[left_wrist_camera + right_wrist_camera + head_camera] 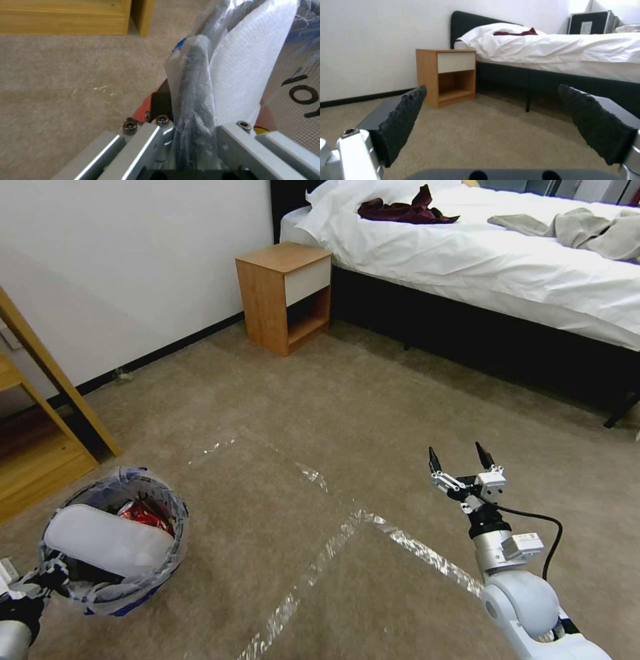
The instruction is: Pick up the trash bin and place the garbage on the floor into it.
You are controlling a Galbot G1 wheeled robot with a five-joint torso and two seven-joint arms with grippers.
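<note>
Gripping: left gripper (193, 140) — clamped on the bag-covered rim of the trash bin (113, 543), at the near-left corner of the head view; in the left wrist view the rim runs straight between the metal jaws.
Trash bin: held at the robot's left, its mouth tipped toward the head camera, so the inside shows; a crinkled clear bag with blue edging is folded over the rim, and red plastic shows beside the jaws in the left wrist view.
Garbage in the bin: a white flat insole (107, 540) lies across the opening, with red wrappers (143, 515) behind it, deeper in the bin.
Right gripper: (460, 460) raised over the carpet at the robot's right, well apart from the bin — jaws spread wide, nothing between the dark ridged pads (403, 120); it faces the nightstand and bed.
Floor: beige-brown carpet (320, 407), crossed by shiny tape lines (360, 527) that run between the bin and the right arm.
Nightstand: (283, 293) wooden, with a pale drawer front, standing against the white wall just beside the bed.
Bed: (480, 253) white sheets on a dark frame, with a dark red garment (403, 208) near the pillow and a grey-beige one (580, 230) farther along.
Shelf: wooden unit (33, 447) at the far left, near the bin.
</note>
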